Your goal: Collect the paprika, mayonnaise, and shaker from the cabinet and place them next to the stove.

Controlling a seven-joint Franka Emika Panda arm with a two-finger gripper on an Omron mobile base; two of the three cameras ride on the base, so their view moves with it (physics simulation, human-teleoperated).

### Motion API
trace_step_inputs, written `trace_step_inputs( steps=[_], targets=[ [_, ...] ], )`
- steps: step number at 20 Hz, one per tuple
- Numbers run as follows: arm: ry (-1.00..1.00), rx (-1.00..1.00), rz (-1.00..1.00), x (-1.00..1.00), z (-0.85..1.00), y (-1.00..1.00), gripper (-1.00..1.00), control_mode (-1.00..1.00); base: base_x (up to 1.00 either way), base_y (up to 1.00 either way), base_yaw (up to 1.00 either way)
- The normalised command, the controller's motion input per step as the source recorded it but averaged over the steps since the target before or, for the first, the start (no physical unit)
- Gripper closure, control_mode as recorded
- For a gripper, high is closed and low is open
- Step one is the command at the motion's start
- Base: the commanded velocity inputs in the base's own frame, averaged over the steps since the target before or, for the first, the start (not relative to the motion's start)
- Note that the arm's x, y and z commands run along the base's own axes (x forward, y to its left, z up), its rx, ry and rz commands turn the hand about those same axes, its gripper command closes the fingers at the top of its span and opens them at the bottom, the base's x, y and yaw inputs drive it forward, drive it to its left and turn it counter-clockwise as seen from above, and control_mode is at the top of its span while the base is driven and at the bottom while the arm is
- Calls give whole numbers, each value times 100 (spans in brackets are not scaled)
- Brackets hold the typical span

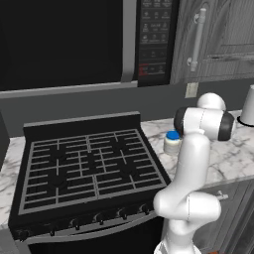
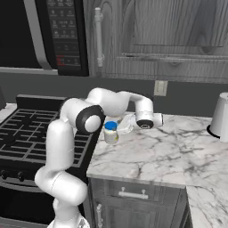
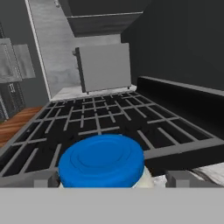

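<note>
The mayonnaise (image 1: 172, 143) (image 2: 111, 132), a cream jar with a blue lid (image 3: 101, 159), stands upright on the marble counter (image 2: 169, 151) just right of the stove (image 1: 89, 163) (image 2: 26, 129). My gripper (image 2: 125, 124) reaches in from the jar's right, level with it. In the hand view the gripper (image 3: 113, 177) is open, one fingertip (image 3: 43, 178) on each side of the jar and a gap showing on the right. The black stove's grey grates (image 3: 109, 113) stretch beyond the jar. The paprika and the shaker are out of view, and the cabinet is above the counter.
A black microwave (image 1: 74, 39) (image 2: 62, 31) hangs above the stove. A grey wood-grain wall cupboard with a long handle (image 1: 218, 39) (image 2: 169, 31) is above the counter. A white appliance (image 1: 248, 106) (image 2: 220, 116) stands at the counter's far right. Grey drawers (image 2: 133, 193) sit below.
</note>
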Motion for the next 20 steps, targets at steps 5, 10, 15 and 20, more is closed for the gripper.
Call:
trace_step_inputs(
  steps=[5,10,15,20],
  targets=[
    [0,0,0,-8,10,16,-100,-100,0,0,0],
    [0,0,0,-2,31,1,-100,-100,0,0,0],
    [0,0,0,-10,32,0,-100,-100,0,0,0],
    [0,0,0,-41,24,-2,-100,-100,0,0,0]
  ],
)
